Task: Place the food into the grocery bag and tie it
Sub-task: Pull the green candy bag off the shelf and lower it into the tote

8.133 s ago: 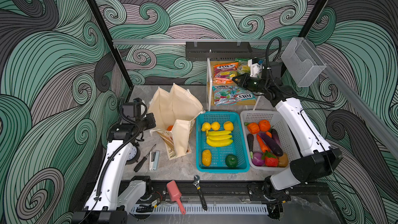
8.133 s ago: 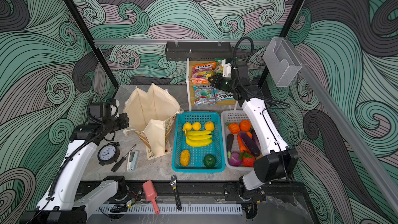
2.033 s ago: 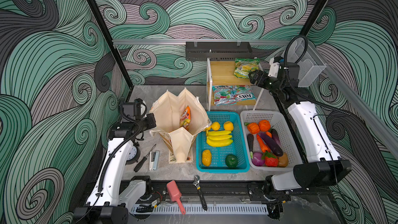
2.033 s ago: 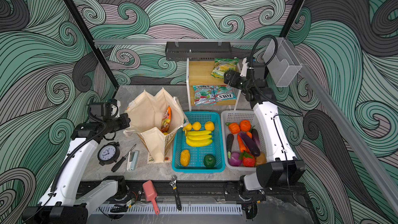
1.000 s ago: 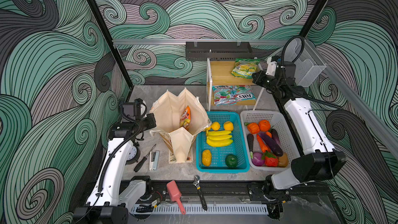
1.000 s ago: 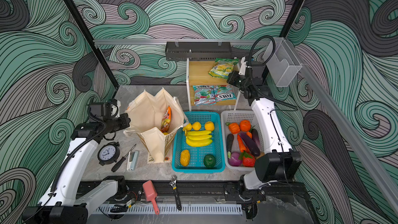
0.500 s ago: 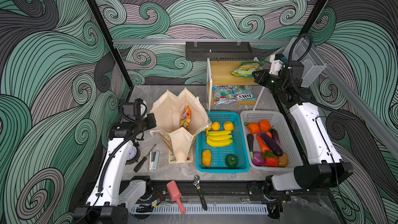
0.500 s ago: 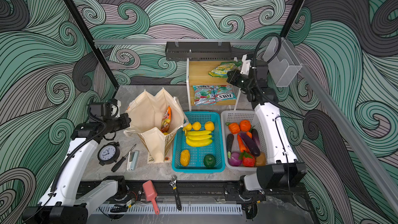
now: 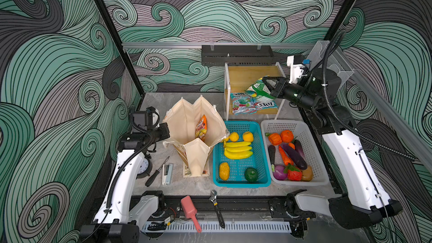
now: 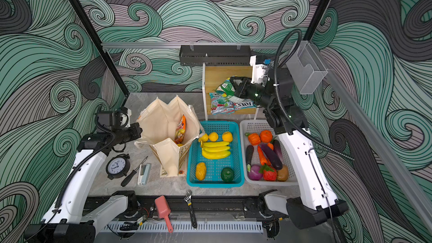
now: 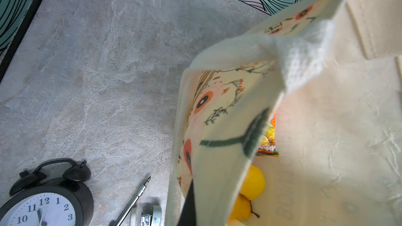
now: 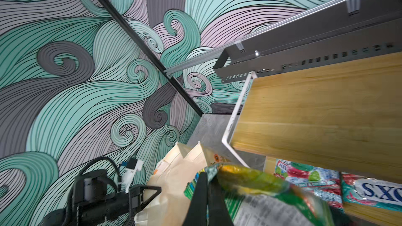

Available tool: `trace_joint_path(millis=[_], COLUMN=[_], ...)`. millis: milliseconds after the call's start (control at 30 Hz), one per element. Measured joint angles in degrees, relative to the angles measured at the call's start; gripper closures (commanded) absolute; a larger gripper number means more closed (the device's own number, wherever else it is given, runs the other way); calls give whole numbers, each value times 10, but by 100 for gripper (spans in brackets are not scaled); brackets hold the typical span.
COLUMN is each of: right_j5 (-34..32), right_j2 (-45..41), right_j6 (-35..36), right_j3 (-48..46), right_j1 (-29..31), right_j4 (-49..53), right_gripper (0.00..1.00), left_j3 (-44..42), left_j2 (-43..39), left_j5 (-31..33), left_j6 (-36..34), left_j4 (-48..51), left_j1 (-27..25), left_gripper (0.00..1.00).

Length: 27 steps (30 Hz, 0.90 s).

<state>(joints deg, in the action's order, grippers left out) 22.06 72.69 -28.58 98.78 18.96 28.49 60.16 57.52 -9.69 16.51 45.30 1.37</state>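
Open grocery bag (image 9: pixel 184 118), left gripper (image 9: pixel 164 128) closed, apparently pinching its rim, orange-red packet (image 9: pixel 201 128) and yellow fruit (image 11: pixel 253 182) inside it, right gripper (image 9: pixel 266 82) clamped on green packet (image 9: pixel 258 88), aloft behind and right of the bag.

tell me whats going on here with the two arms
The right gripper is shut on a green candy packet, held by the wooden shelf. The left gripper grips the rim of the tote bag, holding it open. An orange-red packet and yellow fruit are already inside; more fruit sits in the teal basket.
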Motion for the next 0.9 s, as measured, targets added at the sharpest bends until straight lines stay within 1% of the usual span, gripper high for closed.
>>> trace_joint_path(millis=[233, 433, 533, 700, 900], right_j5=[5, -3, -8, -10, 2], right_j2=[-12, 16, 56, 162, 268], right_j6=[-3, -4, -4, 0, -2], right_j3=[-3, -6, -2, 52, 113], right_j1=[92, 176, 218, 275, 310], right_j4=[-1, -9, -14, -8, -6], right_gripper=[100, 100, 100, 100, 100], left_j3=[0, 0, 0, 0, 0], left_j2=[0, 0, 0, 0, 0], left_j5=[0, -2, -4, -9, -12], left_j6=[0, 0, 0, 0, 0], left_j4=[0, 0, 0, -1, -2], left_j1=[0, 0, 0, 0, 0], left_gripper=[100, 100, 100, 100, 100])
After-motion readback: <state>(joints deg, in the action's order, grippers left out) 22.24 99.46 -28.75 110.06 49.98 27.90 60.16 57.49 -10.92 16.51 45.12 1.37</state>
